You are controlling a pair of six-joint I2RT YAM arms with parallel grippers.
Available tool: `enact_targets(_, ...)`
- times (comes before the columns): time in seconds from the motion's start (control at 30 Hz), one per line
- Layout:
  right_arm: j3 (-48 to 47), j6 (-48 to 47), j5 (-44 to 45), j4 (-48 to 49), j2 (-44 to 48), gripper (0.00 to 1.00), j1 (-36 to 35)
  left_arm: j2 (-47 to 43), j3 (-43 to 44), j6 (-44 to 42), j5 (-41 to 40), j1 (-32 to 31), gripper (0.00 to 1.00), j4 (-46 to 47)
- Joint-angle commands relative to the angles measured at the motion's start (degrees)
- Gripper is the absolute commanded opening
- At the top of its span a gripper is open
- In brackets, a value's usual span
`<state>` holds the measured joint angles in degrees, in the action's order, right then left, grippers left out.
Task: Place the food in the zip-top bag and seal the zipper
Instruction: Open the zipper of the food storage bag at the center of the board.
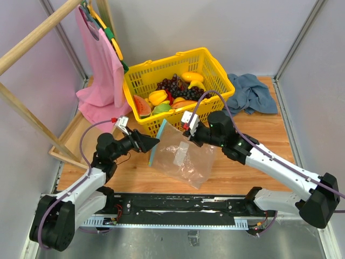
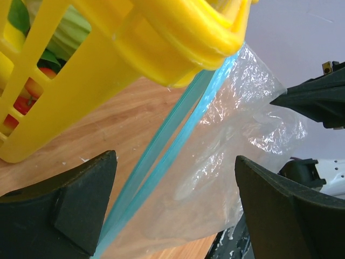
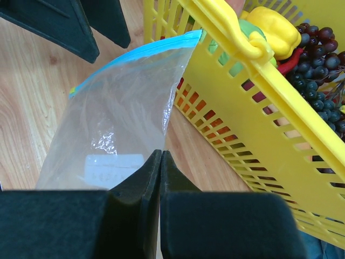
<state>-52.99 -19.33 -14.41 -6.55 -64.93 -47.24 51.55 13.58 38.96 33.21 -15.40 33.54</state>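
Note:
The clear zip-top bag [image 1: 186,156] hangs just in front of the yellow basket, with its light-blue zipper [image 1: 157,143] along the left edge. My right gripper [image 1: 190,134] is shut on the bag's upper right edge; in the right wrist view the bag [image 3: 121,113] runs into my closed gripper [image 3: 160,152]. My left gripper [image 1: 152,142] is open, and in the left wrist view it [image 2: 175,157] straddles the zipper [image 2: 161,151] without touching it. The food lies in the basket: a yellow fruit [image 1: 192,77], an orange one [image 1: 183,103], a green one [image 1: 161,108].
The yellow lattice basket [image 1: 215,67] stands at the back centre, also holding dark grapes [image 1: 175,83] and a watermelon slice [image 1: 141,105]. A pink cloth [image 1: 102,70] hangs from a wooden rack [image 1: 32,38] at the left. A blue-grey cloth [image 1: 249,93] lies at the back right.

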Motion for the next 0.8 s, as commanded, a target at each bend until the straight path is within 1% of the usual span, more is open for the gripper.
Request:
enact_targets(0.0,-0.8,-0.6,-1.5,-0.6,1.4,0.01,-1.2,2.2,-0.9,-0.7,1.7,-1.1,0.93,7.4)
enact_targets(0.17,-0.6,-0.6,-1.6,0.0,1.8,0.01,-1.2,3.6,-0.9,-0.8,3.0,-3.1,0.88,9.9)
enact_targets(0.27,-0.7,-0.6,-1.8,0.1,1.8,0.01,-1.3,5.2,-0.7,-1.2,2.8,-3.9,0.83,10.4)
enact_targets(0.33,-0.6,-0.7,-1.4,0.3,2.0,0.01,-1.2,6.4,-0.3,-1.1,3.6,-4.3,0.78,10.7)
enact_targets(0.4,-0.3,-0.7,-0.7,0.5,2.1,0.01,-1.2,6.6,-0.1,-0.8,4.2,-4.5,0.71,11.1)
enact_targets(0.47,-0.1,-0.9,0.4,0.6,2.1,0.01,-1.2,5.6,-0.4,-0.6,4.2,-4.6,0.66,11.0)
enact_targets(0.6,0.2,-1.1,2.6,0.8,1.9,0.01,-1.2,1.9,-0.7,-2.0,3.5,-4.6,0.55,7.8)
enact_targets(0.77,0.2,-1.3,4.2,1.1,1.4,0.01,-1.2,0.4,-1.4,-1.2,5.4,-4.8,0.47,7.7)
